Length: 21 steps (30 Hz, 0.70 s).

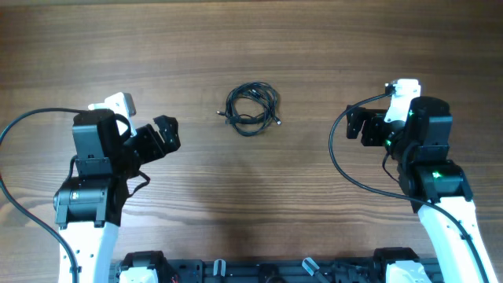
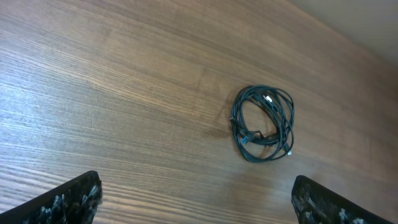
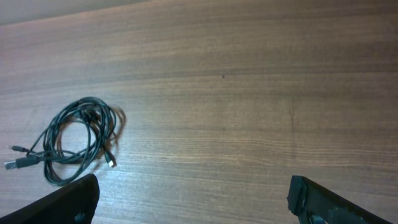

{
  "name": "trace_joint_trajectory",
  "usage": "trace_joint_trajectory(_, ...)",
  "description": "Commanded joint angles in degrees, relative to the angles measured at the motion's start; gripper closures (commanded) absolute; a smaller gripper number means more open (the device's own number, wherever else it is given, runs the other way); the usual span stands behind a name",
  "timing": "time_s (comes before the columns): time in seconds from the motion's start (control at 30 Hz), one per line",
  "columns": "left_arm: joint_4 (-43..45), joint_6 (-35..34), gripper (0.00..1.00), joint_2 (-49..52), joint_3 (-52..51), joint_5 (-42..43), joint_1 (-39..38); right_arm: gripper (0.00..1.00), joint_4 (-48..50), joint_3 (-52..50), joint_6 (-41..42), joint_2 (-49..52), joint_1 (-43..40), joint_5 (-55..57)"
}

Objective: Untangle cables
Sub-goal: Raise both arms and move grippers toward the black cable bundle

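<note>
My black left gripper [image 1: 161, 135] and black right gripper [image 1: 361, 124] both hang wide open, empty. The loose round coil of thin black cables [image 1: 251, 110] lies between them on the brown wooden table [image 1: 78, 47]. It's slightly nearer the left, I reckon.

In the coil of cables [image 1: 252, 110] the strands overlap too tightly to count or trace, and one of their plug ends is a USB plug. Below the coil in each wrist view, the left gripper [image 2: 198, 205] and right gripper [image 3: 193, 202] are cut by the bottom edge, only dark fingertips showing
</note>
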Motion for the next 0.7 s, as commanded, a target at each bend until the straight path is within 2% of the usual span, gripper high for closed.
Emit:
trace_joint_trajectory(0.0, 0.4, -1.4, 0.00, 1.6, 1.3, -0.7, -0.2, 0.00, -0.5, 1.3, 0.2, 0.8, -0.3, -1.0)
trace_joint_trajectory(0.13, 0.3, -1.4, 0.00, 4.6, 2.9, -0.7, -0.3, 0.00, -1.4, 2.3, -1.4, 2.0, 0.9, -0.9)
trace_joint_trajectory(0.4, -0.4, -1.4, 0.00, 13.6, 8.9, -0.8, -1.7, 0.00, -9.5, 9.5, -4.9, 7.8, 4.4, -0.7)
trace_joint_trajectory(0.67, 2.2, -1.4, 0.00, 24.0, 11.2, -3.9, -10.8, 0.00, -12.1, 11.1, -5.7, 13.7, 8.0, -0.7)
